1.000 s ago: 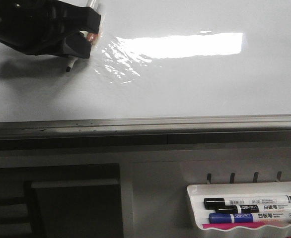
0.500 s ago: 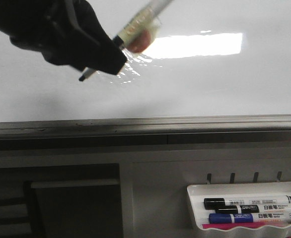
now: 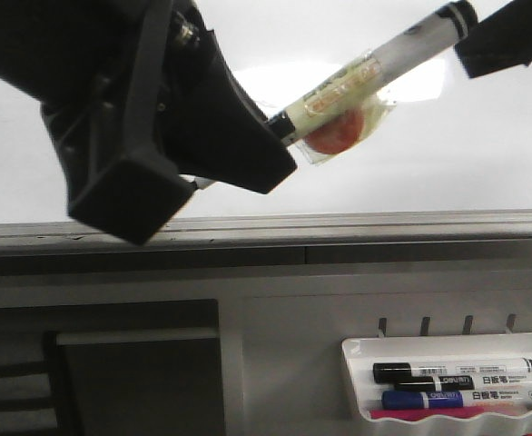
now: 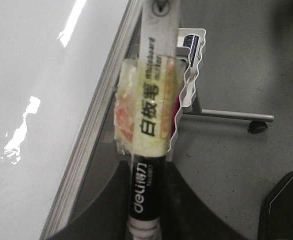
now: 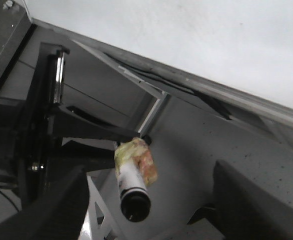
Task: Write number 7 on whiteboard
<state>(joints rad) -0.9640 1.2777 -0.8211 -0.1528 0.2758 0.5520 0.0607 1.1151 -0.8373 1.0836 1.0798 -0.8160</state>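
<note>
Marker in left end effector (clamped)

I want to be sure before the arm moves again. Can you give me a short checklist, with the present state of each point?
1. Left gripper holds the marker: ok, shut on the barrel in front and left wrist views.
2. Marker tip exposed for writing: cannot tell, the tip end is hidden inside the gripper.
3. Whiteboard free of strokes where visible: ok, no number 7 yet; the arm hides part of it.
4. Right gripper clear of the marker: ok, open, the marker's end lying between its fingers untouched.
5. Tape wrap on the barrel secure: cannot tell, its edges look loose.
</note>
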